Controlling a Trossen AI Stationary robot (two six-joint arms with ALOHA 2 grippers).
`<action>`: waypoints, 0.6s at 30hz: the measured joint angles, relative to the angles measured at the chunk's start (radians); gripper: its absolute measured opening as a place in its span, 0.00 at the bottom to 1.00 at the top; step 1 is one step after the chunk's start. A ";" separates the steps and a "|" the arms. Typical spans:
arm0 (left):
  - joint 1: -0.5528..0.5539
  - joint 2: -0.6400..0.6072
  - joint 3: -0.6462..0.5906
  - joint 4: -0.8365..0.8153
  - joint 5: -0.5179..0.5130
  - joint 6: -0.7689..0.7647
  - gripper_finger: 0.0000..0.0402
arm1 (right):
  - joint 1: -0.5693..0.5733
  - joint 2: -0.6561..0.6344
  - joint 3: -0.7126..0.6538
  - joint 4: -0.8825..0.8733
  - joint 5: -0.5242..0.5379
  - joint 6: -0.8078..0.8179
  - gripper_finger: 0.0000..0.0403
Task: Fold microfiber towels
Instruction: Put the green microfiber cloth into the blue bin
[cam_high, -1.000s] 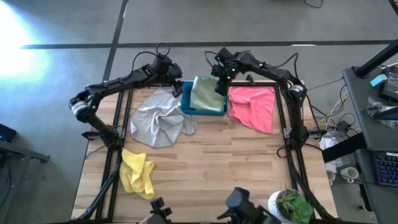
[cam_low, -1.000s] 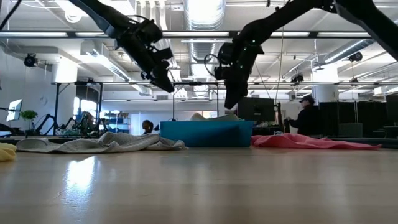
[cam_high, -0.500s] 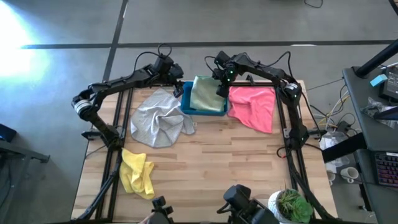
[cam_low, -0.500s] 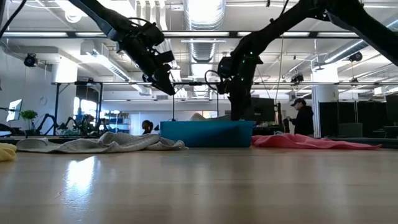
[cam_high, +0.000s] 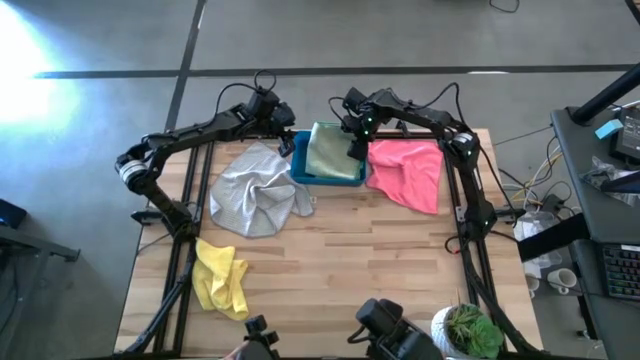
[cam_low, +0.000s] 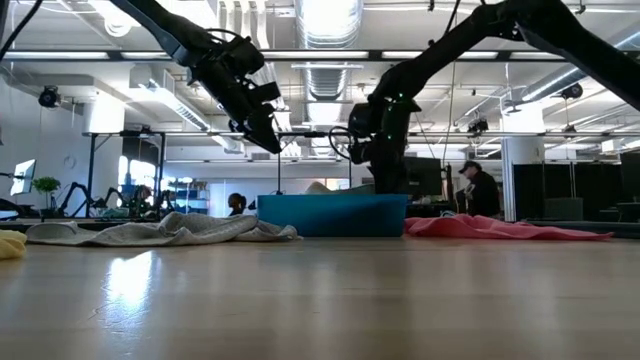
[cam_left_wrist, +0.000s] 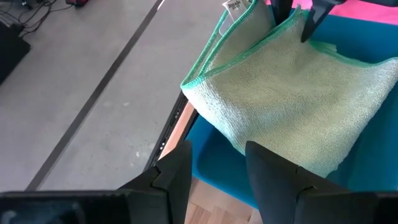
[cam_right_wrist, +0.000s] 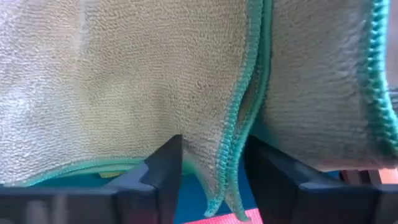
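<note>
This is a robotics lab or open industrial workspace. Behind the left gripper (cam_low: 268, 138) and right gripper (cam_low: 385, 180), the low view opens onto a large hall with exposed ceiling ducts (cam_low: 327, 75), strip lights (cam_low: 323, 18), dark metal frames (cam_low: 112, 165) and other workstations. A person (cam_low: 480, 190) stands beyond the right gripper, near dark partitions. From above, the butcher-block table (cam_high: 340, 260) sits on a polished concrete floor (cam_high: 100, 40), with a desk holding a keyboard (cam_high: 618, 268) and loose cables (cam_high: 540, 190) off past the right arm.
</note>
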 joint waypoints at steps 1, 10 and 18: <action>0.000 0.000 0.000 0.001 0.000 0.000 0.34 | 0.000 0.000 0.000 0.000 0.000 0.000 0.34; 0.000 0.000 -0.002 0.004 0.001 0.000 0.34 | 0.000 0.000 0.079 -0.033 0.000 0.000 0.03; 0.001 -0.001 -0.004 0.008 0.001 0.000 0.34 | 0.000 -0.002 0.172 -0.088 0.029 -0.027 0.02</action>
